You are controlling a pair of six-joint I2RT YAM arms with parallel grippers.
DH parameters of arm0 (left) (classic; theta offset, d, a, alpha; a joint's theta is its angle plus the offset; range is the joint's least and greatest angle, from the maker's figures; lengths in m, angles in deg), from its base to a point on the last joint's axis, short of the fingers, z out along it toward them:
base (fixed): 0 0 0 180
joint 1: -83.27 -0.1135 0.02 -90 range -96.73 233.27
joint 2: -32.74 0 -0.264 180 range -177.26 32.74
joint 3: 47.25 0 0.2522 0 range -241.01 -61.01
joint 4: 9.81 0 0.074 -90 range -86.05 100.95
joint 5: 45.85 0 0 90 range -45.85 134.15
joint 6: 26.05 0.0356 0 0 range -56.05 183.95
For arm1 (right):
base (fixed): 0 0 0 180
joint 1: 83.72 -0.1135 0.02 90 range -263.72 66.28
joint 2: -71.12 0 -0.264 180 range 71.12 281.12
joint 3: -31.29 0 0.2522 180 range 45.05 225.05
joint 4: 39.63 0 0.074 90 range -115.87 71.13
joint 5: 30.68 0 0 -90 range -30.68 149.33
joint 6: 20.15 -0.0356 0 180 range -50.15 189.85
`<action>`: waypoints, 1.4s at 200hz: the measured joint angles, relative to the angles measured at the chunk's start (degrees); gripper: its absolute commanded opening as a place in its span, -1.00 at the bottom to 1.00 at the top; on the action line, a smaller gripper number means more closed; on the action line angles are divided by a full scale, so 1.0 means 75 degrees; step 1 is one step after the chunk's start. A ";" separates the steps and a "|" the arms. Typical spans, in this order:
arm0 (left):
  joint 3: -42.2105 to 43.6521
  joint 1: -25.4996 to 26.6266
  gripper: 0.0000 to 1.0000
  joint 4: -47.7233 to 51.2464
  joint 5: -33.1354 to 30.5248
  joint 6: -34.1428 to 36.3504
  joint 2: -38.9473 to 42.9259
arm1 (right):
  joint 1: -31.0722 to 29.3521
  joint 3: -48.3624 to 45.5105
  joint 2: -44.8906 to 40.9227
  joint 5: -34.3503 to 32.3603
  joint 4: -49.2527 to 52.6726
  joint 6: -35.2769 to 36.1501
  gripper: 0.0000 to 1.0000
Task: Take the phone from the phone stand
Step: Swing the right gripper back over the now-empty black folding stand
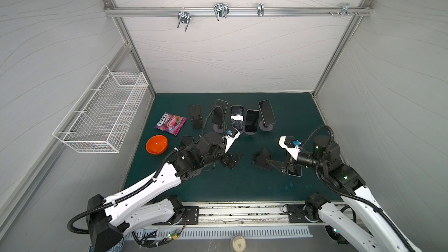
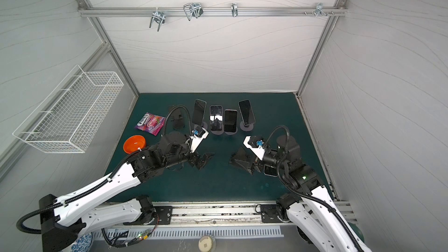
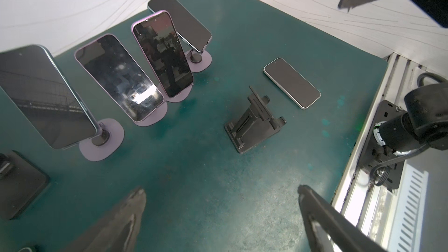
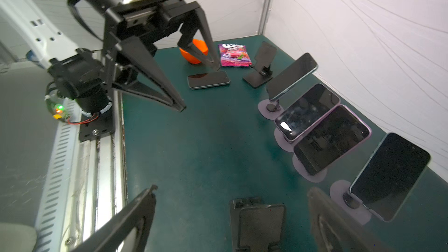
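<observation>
Partly done: left gripper, right gripper agape, empty; black glass phone flat near bare black plastic stand; four more ahead still on purple disc stands.

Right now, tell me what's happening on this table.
Two robot arms are working at taking phones off their stands. Both the left pincer and the right pincer are open and hold nothing. The right one hangs by an empty black stand, with a phone lying flat on the green mat beside it. Another flat phone lies near the left arm. Four more phones sit propped on stands in a row at the back.
</observation>
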 measured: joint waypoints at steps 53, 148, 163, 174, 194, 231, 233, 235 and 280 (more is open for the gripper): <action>0.0000 0.0000 0.98 0.0408 0.0358 0.0469 0.0306 | 0.0000 -0.0102 0.0425 0.0557 0.0391 0.0761 0.98; 0.0000 0.0000 0.98 0.1556 0.1303 0.1087 0.0597 | 0.0000 -0.0796 0.1390 -0.0090 -0.0335 0.0504 0.98; 0.0000 0.0000 0.98 0.1649 0.1309 0.1116 0.0638 | 0.0000 -0.0796 0.1545 -0.0195 -0.0373 0.0504 0.98; -0.0003 0.0000 0.98 0.1711 0.1317 0.1134 0.0667 | 0.0000 -0.0807 0.1626 -0.0300 -0.0472 0.0498 0.98; -0.0003 0.0000 0.98 0.1845 0.1323 0.1148 0.0714 | 0.0000 -0.0871 0.1652 -0.0487 -0.0778 0.0463 0.98; 0.0000 0.0000 0.98 0.1950 0.1358 0.1148 0.0793 | 0.0000 -0.0898 0.1833 -0.0638 -0.1084 0.0452 0.98; 0.0000 0.0000 0.98 0.1955 0.1364 0.1148 0.0793 | 0.0000 -0.0898 0.1853 -0.0656 -0.1090 0.0452 0.98; 0.0000 0.0000 0.98 0.1964 0.1373 0.1148 0.0796 | 0.0000 -0.0898 0.1868 -0.0685 -0.1093 0.0446 0.98; 0.0000 0.0000 0.98 0.2066 0.1527 0.1204 0.0796 | 0.0003 -0.0994 0.1789 -0.1186 -0.1457 0.0431 0.98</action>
